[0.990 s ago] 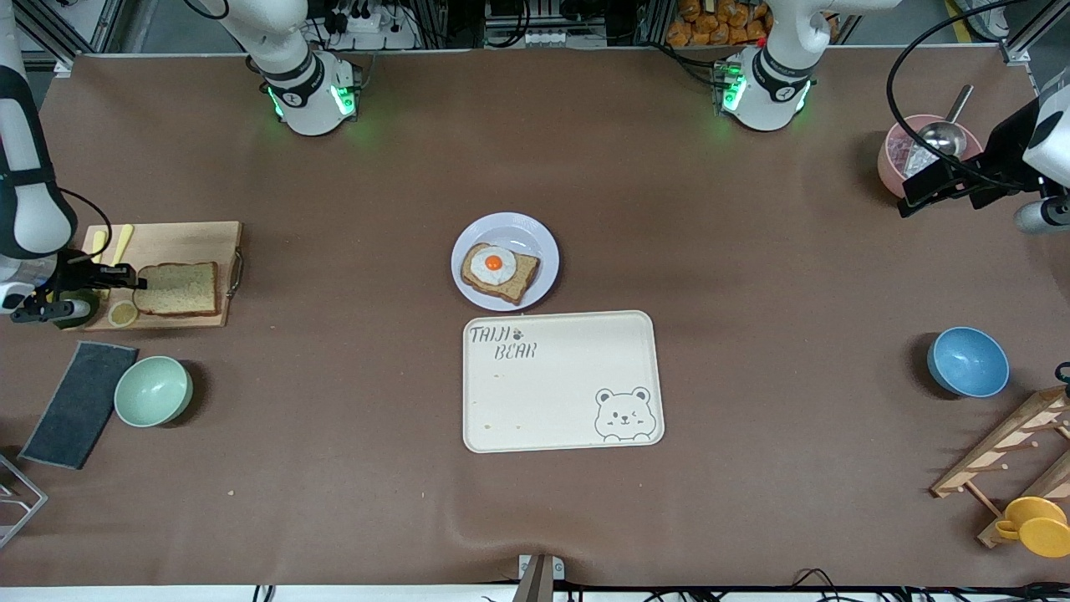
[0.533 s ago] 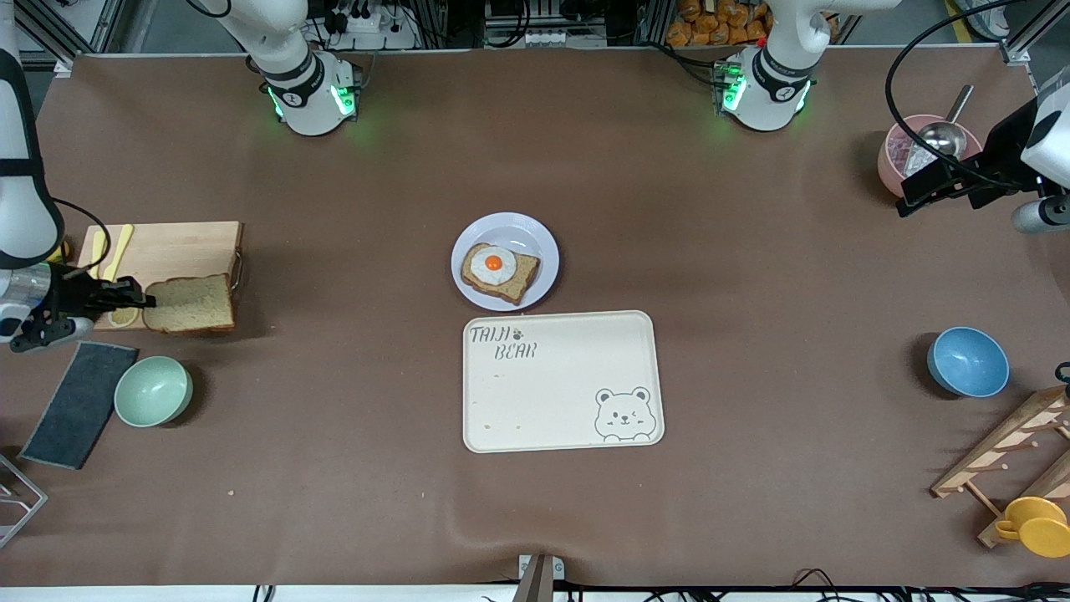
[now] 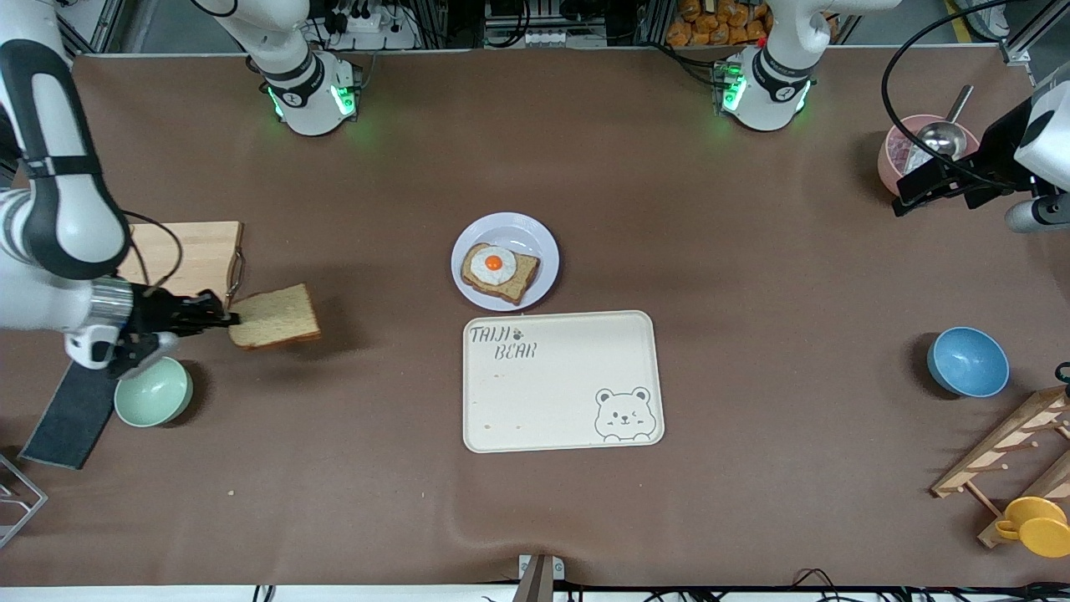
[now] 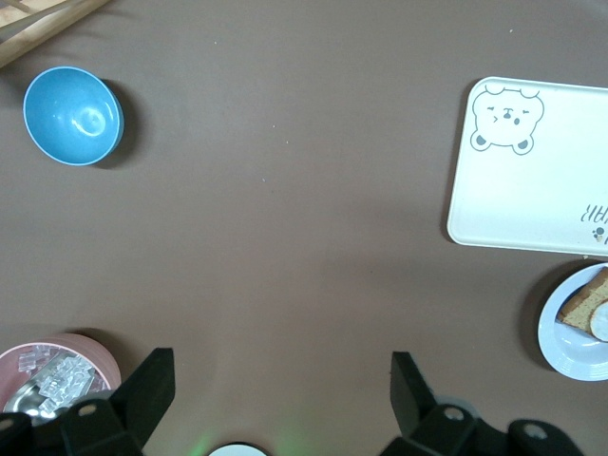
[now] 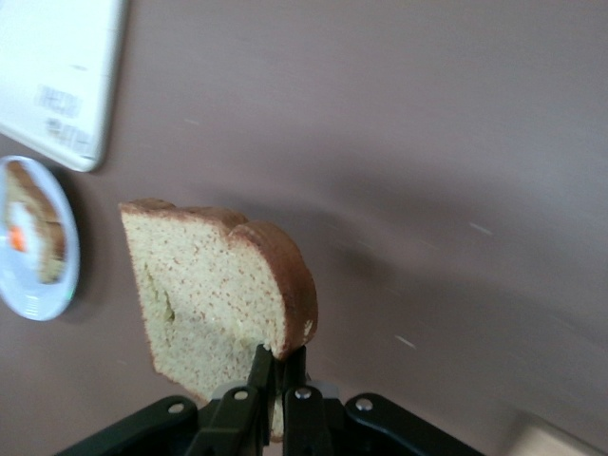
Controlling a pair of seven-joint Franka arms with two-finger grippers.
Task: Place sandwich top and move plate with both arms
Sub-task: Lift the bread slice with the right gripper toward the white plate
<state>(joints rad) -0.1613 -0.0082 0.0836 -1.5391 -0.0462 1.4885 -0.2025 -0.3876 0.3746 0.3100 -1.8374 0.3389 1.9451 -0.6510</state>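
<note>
My right gripper (image 3: pixel 224 318) is shut on the edge of the sandwich top (image 3: pixel 276 316), a plain brown bread slice, and holds it in the air over the bare table beside the cutting board. In the right wrist view the slice (image 5: pixel 214 285) hangs from the gripper (image 5: pixel 280 366). The plate (image 3: pixel 542 238), pale lavender-white, sits mid-table and bears a bread slice with a fried egg (image 3: pixel 495 266); it also shows in the right wrist view (image 5: pixel 28 290) and the left wrist view (image 4: pixel 560 337). My left gripper (image 4: pixel 280 380) is open and empty, waiting high over the left arm's end of the table.
A cream bear-printed tray (image 3: pixel 562 380) lies just nearer the camera than the plate. A wooden cutting board (image 3: pixel 188 251), a green bowl (image 3: pixel 153 390) and a dark cloth (image 3: pixel 71 414) are at the right arm's end. A blue bowl (image 3: pixel 967 361), pink bowl with ladle (image 3: pixel 915 146) and wooden rack (image 3: pixel 1007 451) are at the left arm's end.
My right gripper has lifted the sandwich top off the cutting board and carried it toward the plate. The left arm has barely moved.
</note>
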